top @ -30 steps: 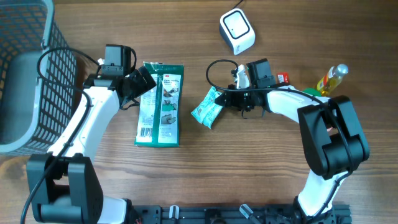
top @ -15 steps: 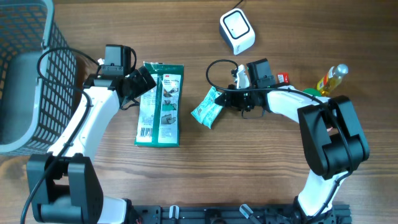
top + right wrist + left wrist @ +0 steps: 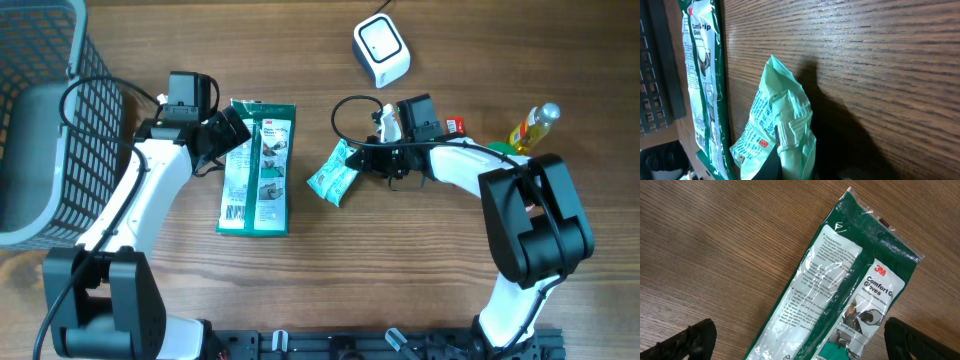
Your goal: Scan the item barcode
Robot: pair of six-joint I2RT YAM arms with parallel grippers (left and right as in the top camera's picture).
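**Item:** mint-green packet [image 3: 333,175], just right of the glove pack [image 3: 258,167] and not touching it, above the wooden counter [image 3: 420,270].
**Long axis:** diagonal, with the far end tipped away from the glove pack.
**Print:** blue text too small for you to read, plus a red mark.
**Glove pack label:** "3M Comfort G… Gloves".
**Right tool** [image 3: 375,160]: pressed together, pinching the packet's edge farthest from the glove pack. The forearm is low and reaches toward the glove pack.
**Left tool** [image 3: 225,135]: fingers spread wide over the glove pack's far left corner, with the elbow bent.
**Scanner** [image 3: 381,50]: white, well beyond the glove pack to its right.
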